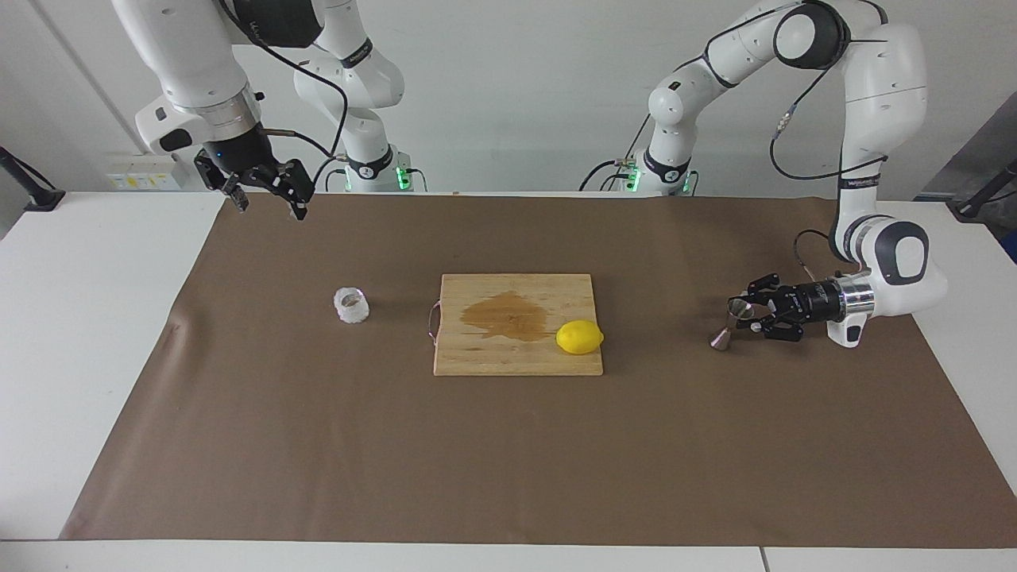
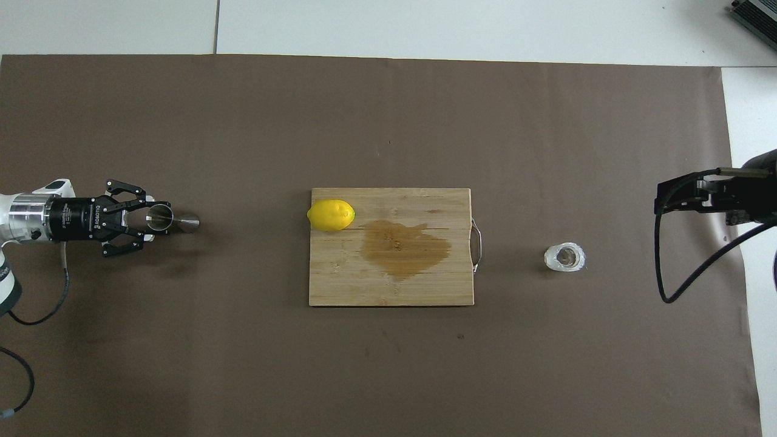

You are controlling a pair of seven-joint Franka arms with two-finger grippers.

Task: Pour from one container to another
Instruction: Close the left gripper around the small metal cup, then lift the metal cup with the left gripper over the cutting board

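Jigger point(image 1: 727, 327) in left tool point(image 1: 745, 315), grip unclear

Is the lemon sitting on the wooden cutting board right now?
Yes, the lemon rests on the cutting board, at the board's edge toward the left arm's end of the table, beside the wet stain.

Robotics lab: two white arms point(image 1: 874, 95) mounted at white counter point(image 1: 79, 334), brown paper sheet point(image 1: 508, 461) spread over it, loose cables point(image 2: 680, 267), plain white wall, wall sockets point(image 1: 139, 179), staged cutting board point(image 1: 516, 349).
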